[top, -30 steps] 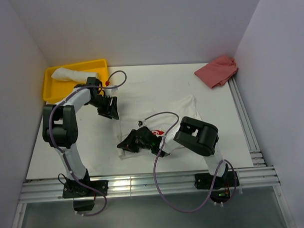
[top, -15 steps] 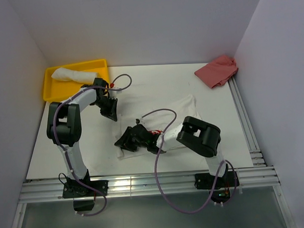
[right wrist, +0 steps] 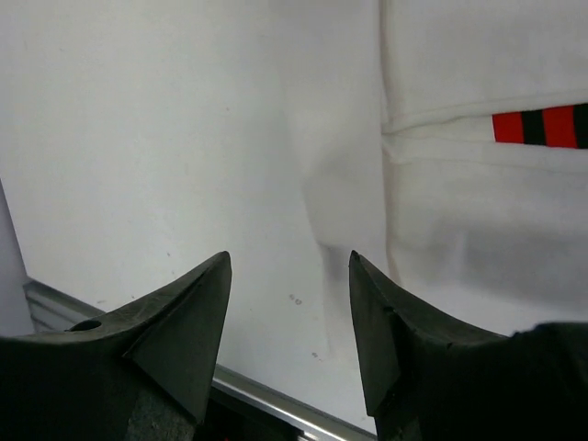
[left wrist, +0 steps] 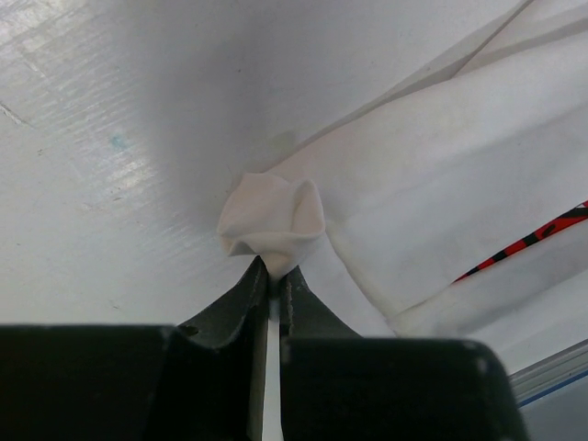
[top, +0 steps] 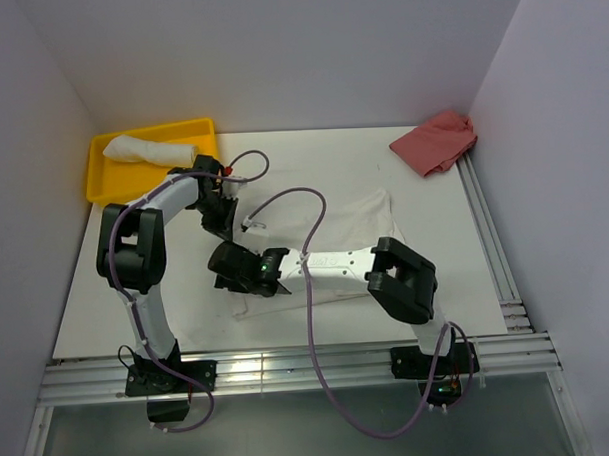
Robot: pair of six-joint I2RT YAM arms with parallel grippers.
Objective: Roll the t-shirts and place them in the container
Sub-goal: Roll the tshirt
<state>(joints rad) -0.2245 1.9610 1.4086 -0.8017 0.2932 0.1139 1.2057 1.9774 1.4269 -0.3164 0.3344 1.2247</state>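
White cotton across the middle of the table (top: 302,163): flat t-shirt (top: 359,218), rumpled along its near edge, with a red-and-black print (right wrist: 542,124) showing in the right wrist view.

Left claw (left wrist: 273,276): pinched almost closed on a small bunched corner of the flat t-shirt at its far left end, fabric puffed out just beyond the fingertips.

Right claw (right wrist: 289,266): spread wide, gripping nothing, low over the near left edge of the same shirt; bare table on one side of the gap, cloth on the other.

Both claws near each other at the shirt's left end, the left one farther from the arm bases.

Rolled t-shirt (top: 147,150): lying in the yellow tray (top: 207,136) at the far left corner of the table, well apart from the flat one.

Pinkish-red cloth (top: 437,141): heaped at the far right corner, beside the wall.
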